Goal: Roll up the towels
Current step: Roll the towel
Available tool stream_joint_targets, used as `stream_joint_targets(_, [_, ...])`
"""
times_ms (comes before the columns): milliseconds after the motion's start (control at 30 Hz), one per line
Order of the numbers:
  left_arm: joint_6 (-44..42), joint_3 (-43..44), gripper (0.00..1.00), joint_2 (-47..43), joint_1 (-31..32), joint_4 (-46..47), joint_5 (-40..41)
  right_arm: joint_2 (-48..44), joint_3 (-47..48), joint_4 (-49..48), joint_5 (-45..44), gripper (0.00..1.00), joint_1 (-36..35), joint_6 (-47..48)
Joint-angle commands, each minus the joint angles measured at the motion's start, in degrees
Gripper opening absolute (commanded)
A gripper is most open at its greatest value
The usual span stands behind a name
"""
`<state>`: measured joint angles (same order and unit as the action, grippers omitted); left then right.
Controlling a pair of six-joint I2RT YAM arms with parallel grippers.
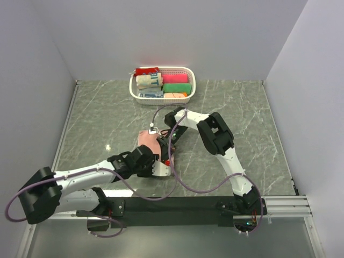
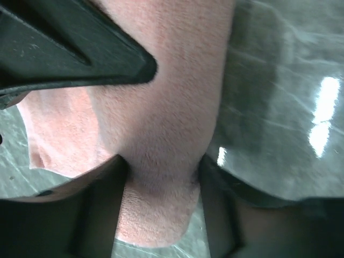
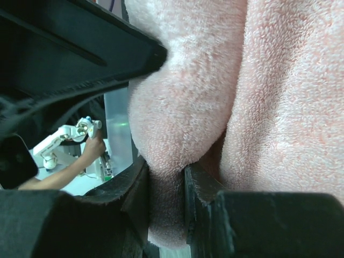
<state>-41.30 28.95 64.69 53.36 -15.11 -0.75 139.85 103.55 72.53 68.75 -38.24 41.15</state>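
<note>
- Nearest the overhead camera, a black rail [image 1: 177, 206] carries both arm bases at the near edge of the grey marble-patterned table [image 1: 107, 107].
- From above, the left arm [image 1: 80, 174] reaches in low from the left, and the right arm [image 1: 217, 134] arches over from the right.
- Mid-table, the left gripper [image 1: 155, 158] and the right gripper [image 1: 164, 141] meet over the salmon-pink towel [image 1: 145, 140]. It lies bunched there, largely hidden beneath them.
- At the far edge stands a white basket [image 1: 192, 80], well apart from the towel. It holds rolled cloths [image 1: 176, 79] in red, magenta, green and cream with blue letters.
- In the left wrist view, a thick fold of the towel runs between the two dark fingers [image 2: 102, 215] and touches both. The left gripper is closing on the towel, and the rest of the cloth spreads up and to the left over the table.
- In the right wrist view, the fingers [image 3: 134, 209] pinch a narrow fold of the towel tightly. Fluffy pink bulges swell above them and to the right, filling most of the view.
</note>
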Motion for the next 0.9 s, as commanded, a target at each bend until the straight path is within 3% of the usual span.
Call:
stream_joint_targets(0, [0.17, -0.13, 0.52, 5.26, 0.86, 0.71, -1.17, 2.01, -0.62, -1.96, -9.07, 0.02, -1.05, 3.06])
stream_joint_targets(33, [0.17, 0.40, 0.39, 5.88, 0.86, -1.91, -2.31, 1.74, -0.80, -2.65, -9.33, 0.03, -0.96, 2.89])
stream_joint_targets(67, [0.17, 1.71, 0.33, 6.59, 0.78, -4.02, -3.37, 1.31, -1.06, -3.27, -9.51, 0.03, -0.96, 2.10])
stream_joint_targets(133, [0.95, 3.56, 0.23, 9.39, 0.69, -8.77, -8.26, -0.19, -1.42, -4.67, -11.26, 0.21, -0.79, 0.52])
stream_joint_targets(267, [3.15, 7.69, 0.10, 12.30, -0.10, -17.92, -15.05, -4.67, -0.28, -10.29, -15.30, 0.53, 3.15, -6.67])
stream_joint_targets(300, [3.15, 8.22, 0.09, 12.74, -0.28, -19.24, -15.94, -5.63, 0.42, -10.57, -15.66, 0.55, 4.04, -7.30])
stream_joint_targets(333, [3.24, 8.84, 0.07, 13.18, -0.63, -20.38, -16.73, -7.56, 2.17, -10.92, -16.10, 0.66, 4.92, -7.83])
stream_joint_targets(367, [3.33, 10.15, 0.06, 13.53, -0.98, -21.26, -18.39, -8.45, 3.14, -11.09, -16.63, 0.68, 6.06, -8.53])
stream_joint_targets(400, [3.24, 10.86, 0.06, 14.41, -1.50, -23.80, -19.54, -10.37, 5.15, -11.01, -16.72, 0.80, 8.33, -9.58])
stream_joint_targets(567, [1.66, 18.57, 0.06, 20.12, -7.12, -32.33, -25.78, -17.67, 8.34, -13.54, -16.46, 0.81, 17.04, -14.32])
stream_joint_targets(733, [-0.88, 28.27, 0.06, 30.92, -13.45, -43.32, -31.67, -31.11, -0.87, -20.41, -20.40, 0.82, 28.12, -17.50])
stream_joint_targets(867, [-1.85, 38.01, 0.07, 38.66, -16.97, -48.77, -33.87, -41.04, -7.30, -19.72, -22.16, 0.81, 32.43, -12.43])
